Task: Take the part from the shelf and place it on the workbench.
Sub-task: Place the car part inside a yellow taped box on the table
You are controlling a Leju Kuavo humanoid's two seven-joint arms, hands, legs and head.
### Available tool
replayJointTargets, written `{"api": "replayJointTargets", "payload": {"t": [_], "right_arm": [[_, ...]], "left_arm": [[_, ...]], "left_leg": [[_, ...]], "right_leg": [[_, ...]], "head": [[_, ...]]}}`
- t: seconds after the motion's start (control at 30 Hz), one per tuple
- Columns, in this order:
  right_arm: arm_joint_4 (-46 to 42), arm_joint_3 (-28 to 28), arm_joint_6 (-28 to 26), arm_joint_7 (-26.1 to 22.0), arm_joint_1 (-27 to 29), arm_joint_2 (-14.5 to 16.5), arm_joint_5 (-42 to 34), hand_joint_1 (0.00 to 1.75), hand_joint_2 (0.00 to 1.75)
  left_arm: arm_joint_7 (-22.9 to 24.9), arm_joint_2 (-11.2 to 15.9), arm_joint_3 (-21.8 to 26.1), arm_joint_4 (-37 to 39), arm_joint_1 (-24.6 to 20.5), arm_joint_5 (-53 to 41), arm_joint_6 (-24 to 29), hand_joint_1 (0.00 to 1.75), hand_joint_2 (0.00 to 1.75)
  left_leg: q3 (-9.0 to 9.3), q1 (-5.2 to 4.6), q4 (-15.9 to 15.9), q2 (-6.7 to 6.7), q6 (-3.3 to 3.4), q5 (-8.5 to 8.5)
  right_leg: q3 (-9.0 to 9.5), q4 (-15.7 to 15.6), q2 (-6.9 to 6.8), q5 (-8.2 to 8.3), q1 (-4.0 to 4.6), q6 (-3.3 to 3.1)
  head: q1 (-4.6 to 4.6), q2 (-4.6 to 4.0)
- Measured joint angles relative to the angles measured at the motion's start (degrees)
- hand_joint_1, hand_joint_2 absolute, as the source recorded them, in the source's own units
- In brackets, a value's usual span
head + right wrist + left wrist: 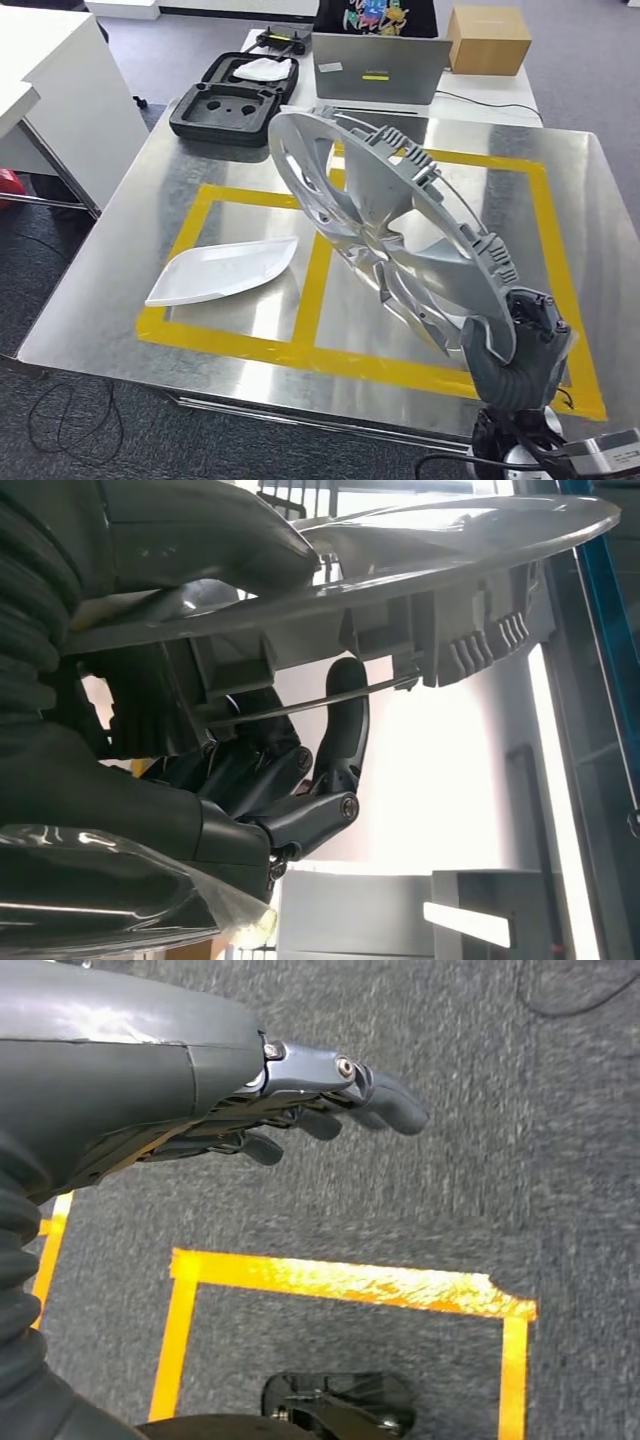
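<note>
A large silver wheel cover (385,225), round with grey clips along its rim, is held tilted above the metal workbench (113,290). My right hand (521,350) grips its lower right rim. In the right wrist view the thumb lies on one face of the wheel cover (423,540) and the fingers (343,730) curl against the clipped back side. The cover hangs over the right yellow-taped cell, clear of the surface. My left hand (332,1105) hangs beside my body over grey carpet, fingers loosely extended and holding nothing.
A white curved panel (223,270) lies in the left taped cell. A black foam case is on the bench's back left corner, and behind the bench are a laptop (381,70) and a cardboard box (487,40). A white cabinet (53,100) stands at left. Yellow floor tape (340,1280) marks the carpet.
</note>
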Motion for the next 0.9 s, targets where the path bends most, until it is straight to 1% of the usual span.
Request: {"api": "replayJointTargets", "payload": {"t": [0.03, 0.07, 0.1, 0.13, 0.17, 0.2, 0.23, 0.27, 0.3, 0.33, 0.37, 0.4, 0.43, 0.47, 0.53, 0.57, 0.6, 0.67, 0.7, 0.73, 0.77, 0.9], "right_arm": [[-0.03, -0.08, 0.0, 0.01, 0.02, 0.07, 0.01, 1.75, 1.75], [-0.04, -0.15, 0.0, 0.02, 0.05, 0.11, 0.01, 1.75, 1.75], [-0.04, -0.22, 0.0, 0.03, 0.07, 0.14, 0.02, 1.75, 1.75], [-0.04, -0.29, 0.0, 0.03, 0.08, 0.18, 0.02, 1.75, 1.75], [-0.04, -0.37, 0.0, 0.03, 0.08, 0.23, 0.01, 1.75, 1.75], [-0.04, -0.45, 0.0, 0.03, 0.06, 0.3, 0.0, 1.75, 1.75], [-0.05, -0.53, 0.0, 0.02, 0.03, 0.37, 0.0, 1.75, 1.75], [-0.08, -0.58, 0.01, 0.02, 0.01, 0.42, 0.0, 1.75, 1.75], [-0.1, -0.62, 0.02, 0.02, 0.04, 0.46, 0.02, 1.75, 1.75], [-0.13, -0.64, 0.03, 0.03, 0.1, 0.48, 0.02, 1.75, 1.75], [-0.16, -0.67, 0.04, 0.03, 0.16, 0.49, 0.02, 1.75, 1.75], [-0.16, -0.69, 0.04, 0.04, 0.19, 0.49, 0.02, 1.75, 1.75], [-0.17, -0.71, 0.05, 0.03, 0.17, 0.49, 0.02, 1.75, 1.75], [-0.17, -0.72, 0.06, 0.03, 0.13, 0.5, 0.02, 1.75, 1.75], [-0.17, -0.72, 0.08, 0.03, 0.12, 0.51, 0.03, 1.75, 1.75], [-0.17, -0.72, 0.09, 0.04, 0.12, 0.51, 0.02, 1.75, 1.75], [-0.17, -0.72, 0.08, 0.04, 0.12, 0.51, 0.02, 1.75, 1.75], [-0.18, -0.76, -0.01, 0.04, 0.12, 0.57, -0.01, 1.75, 1.75], [-0.19, -0.83, -0.11, 0.04, 0.12, 0.63, -0.09, 1.75, 1.75], [-0.25, -0.98, -0.22, 0.04, 0.13, 0.71, -0.22, 1.75, 1.75], [-0.36, -1.23, -0.3, 0.04, 0.13, 0.81, -0.39, 1.75, 1.75], [-0.98, -2.58, -0.37, 0.03, 0.13, 1.35, -1.08, 1.75, 1.75]], "left_arm": [[0.0, 0.01, 0.04, 0.0, 0.02, 0.0, 0.01, 0.0, 1.75], [0.0, 0.05, 0.07, 0.0, 0.06, 0.0, 0.01, 0.0, 1.75], [0.0, 0.1, 0.09, 0.0, 0.1, 0.0, 0.01, 0.0, 1.75], [0.0, 0.17, 0.1, 0.0, 0.13, 0.0, 0.01, 0.0, 1.75], [0.0, 0.23, 0.13, 0.0, 0.17, 0.01, 0.01, 0.0, 1.75], [0.0, 0.23, 0.14, 0.0, 0.18, 0.0, 0.0, 0.0, 1.75], [0.0, 0.22, 0.15, 0.0, 0.16, 0.0, -0.02, 0.0, 1.75], [0.01, 0.2, 0.16, 0.0, 0.16, 0.0, -0.03, 0.0, 1.75], [0.01, 0.16, 0.16, 0.0, 0.18, 0.0, -0.03, 0.0, 1.75], [0.01, 0.14, 0.17, 0.0, 0.21, 0.01, -0.03, 0.0, 1.75], [0.01, 0.11, 0.17, 0.0, 0.26, 0.02, -0.02, 0.0, 1.75], [0.01, 0.07, 0.18, 0.0, 0.27, 0.02, -0.02, 0.0, 1.75], [0.01, 0.04, 0.18, 0.0, 0.22, 0.02, -0.02, 0.0, 1.75], [0.01, 0.03, 0.18, 0.0, 0.18, 0.02, -0.02, 0.0, 1.75], [0.0, 0.03, 0.18, 0.0, 0.16, 0.02, -0.02, 0.0, 1.75], [0.0, 0.04, 0.18, 0.0, 0.16, 0.02, -0.02, 0.0, 1.75], [-0.01, 0.04, 0.18, 0.0, 0.15, 0.02, -0.02, 0.0, 1.75], [-0.11, 0.07, 0.18, 0.0, 0.12, 0.02, -0.05, 0.0, 1.75], [-0.16, 0.09, 0.18, 0.0, 0.12, 0.01, -0.07, 0.0, 1.75], [-0.21, 0.11, 0.18, 0.0, 0.12, -0.01, -0.08, 0.0, 1.75], [-0.22, 0.13, 0.18, 0.0, 0.12, -0.05, -0.07, 0.0, 1.75], [-0.23, 0.15, 0.2, 0.0, 0.11, -0.43, -0.03, 0.0, 1.75]], "left_leg": [[-2.05, 0.29, 2.49, 0.0, -0.38, -1.32], [-3.56, 0.58, 3.51, 0.0, -0.71, -1.58], [-4.33, 0.85, 2.85, 0.0, -1.01, -0.46], [-4.25, 1.11, 0.34, -0.01, -1.31, 2.17], [-3.65, 1.37, -3.24, -0.06, -1.61, 5.46], [-3.05, 1.49, -6.42, -0.24, -1.88, 7.51], [-2.65, 1.52, -8.8, -0.35, -1.79, 8.58], [-2.58, 1.5, -9.93, -0.47, -1.51, 9.04], [-2.71, 1.48, -10.14, -0.51, -1.2, 8.91], [-2.76, 1.51, -10.26, -0.44, -0.85, 9.4], [-2.76, 1.55, -10.36, -0.46, -0.77, 10.03], [-2.75, 1.56, -10.42, -0.46, -0.77, 10.11], [-2.76, 1.48, -10.41, -0.51, -0.63, 10.1], [-2.76, 1.42, -10.41, -0.54, -0.51, 10.07], [-2.78, 1.31, -10.38, -0.54, -0.21, 10.02], [-2.81, 1.28, -10.36, -0.54, -0.12, 10.03], [-2.86, 1.24, -10.34, -0.54, -0.03, 10.04], [-2.94, 1.19, -10.29, -0.53, 0.06, 10.07], [-2.96, 1.18, -10.28, -0.53, 0.08, 10.06], [-2.97, 1.17, -10.28, -0.53, 0.09, 10.06], [-2.97, 1.17, -10.29, -0.53, 0.09, 10.05], [-2.95, 1.2, -10.41, -0.53, 0.11, 10.08]], "right_leg": [[0.5, -0.07, 0.07, -0.38, -0.16, 0.05], [1.02, -0.09, 0.18, -0.78, -0.32, 0.15], [1.57, -0.09, 0.31, -1.16, -0.51, 0.3], [2.18, -0.09, 0.44, -1.55, -0.74, 0.54], [2.7, -0.09, 0.55, -1.91, -0.95, 0.88], [3.17, -0.01, 0.67, -2.24, -1.09, 1.25], [3.33, 0.06, 0.78, -2.48, -1.12, 1.71], [3.24, 0.12, 0.87, -2.64, -1.06, 2.14], [3.08, 0.23, 0.94, -2.85, -0.97, 2.26], [2.76, 0.21, 0.92, -2.93, -0.89, 1.85], [2.62, 0.19, 0.91, -2.96, -0.83, 1.19], [2.58, 0.14, 0.86, -2.97, -0.8, 0.47], [2.6, 0.0, 0.83, -2.83, -0.78, -0.04], [2.68, -0.15, 0.82, -2.73, -0.77, -0.05], [2.99, -0.47, 0.81, -2.54, -0.82, 0.39], [3.19, -0.6, 0.82, -2.42, -0.85, 0.75], [3.36, -0.73, 0.83, -2.31, -0.89, 1.26], [3.54, -0.98, 0.83, -2.23, -0.99, 2.49], [3.55, -1.08, 0.82, -2.24, -1.04, 2.99], [3.56, -1.13, 0.82, -2.27, -1.06, 3.29], [3.55, -1.15, 0.82, -2.28, -1.07, 3.42], [3.44, -1.13, 0.82, -2.31, -1.01, 3.47]], "head": [[0.02, 0.0], [0.01, 0.0], [0.02, 0.0], [0.01, 0.0], [0.0, 0.0], [-0.04, -0.01], [-0.19, -0.01], [-0.18, -0.01], [-0.17, -0.01], [-0.06, 0.0], [0.17, 0.0], [0.26, 0.0], [0.36, 0.0], [0.39, 0.0], [0.41, 0.0], [0.4, 0.0], [0.4, 0.0], [0.39, 0.0], [0.39, 0.0], [0.38, 0.0], [0.38, 0.0], [0.36, 0.0]]}}
